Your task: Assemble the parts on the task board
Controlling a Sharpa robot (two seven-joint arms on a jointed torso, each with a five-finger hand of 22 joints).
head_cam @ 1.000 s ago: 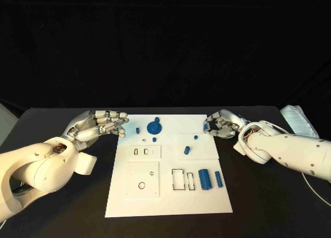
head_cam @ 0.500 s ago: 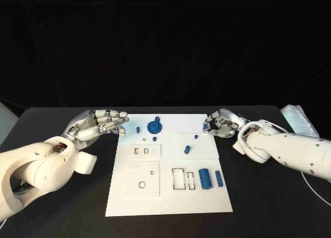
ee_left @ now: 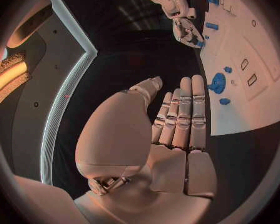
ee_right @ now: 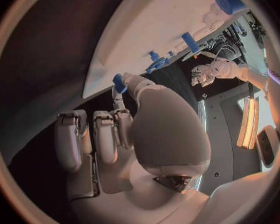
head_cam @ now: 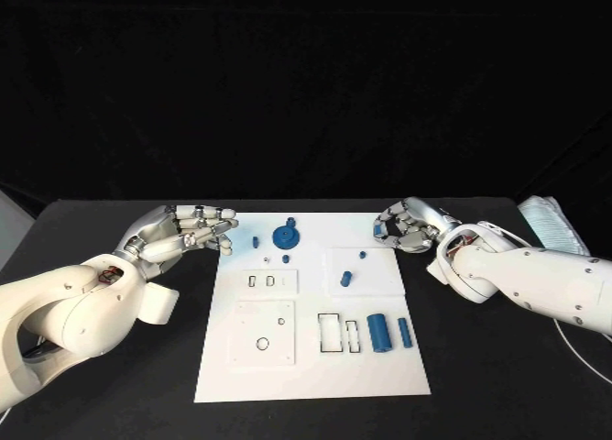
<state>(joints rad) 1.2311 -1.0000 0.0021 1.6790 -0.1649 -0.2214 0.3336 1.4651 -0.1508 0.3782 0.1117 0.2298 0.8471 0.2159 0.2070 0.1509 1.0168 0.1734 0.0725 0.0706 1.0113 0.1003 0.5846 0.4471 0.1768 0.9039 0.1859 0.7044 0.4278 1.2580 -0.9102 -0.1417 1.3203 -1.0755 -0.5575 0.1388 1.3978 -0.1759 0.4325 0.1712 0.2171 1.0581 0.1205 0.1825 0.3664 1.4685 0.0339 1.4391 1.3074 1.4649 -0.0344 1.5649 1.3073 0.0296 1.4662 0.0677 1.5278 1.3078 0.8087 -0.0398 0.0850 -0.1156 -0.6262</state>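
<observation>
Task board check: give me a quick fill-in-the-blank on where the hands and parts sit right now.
1. The right hand pinches a small part of ____ colour at the board's far right corner.
2. The left hand holds ____, its fingers together beside the task board.
3. The round gear-like part lies nearer the ____ hand.
4. The largest cylinder lies beside a ____ cylinder.

Missing words: blue; nothing; left; thinner
</observation>
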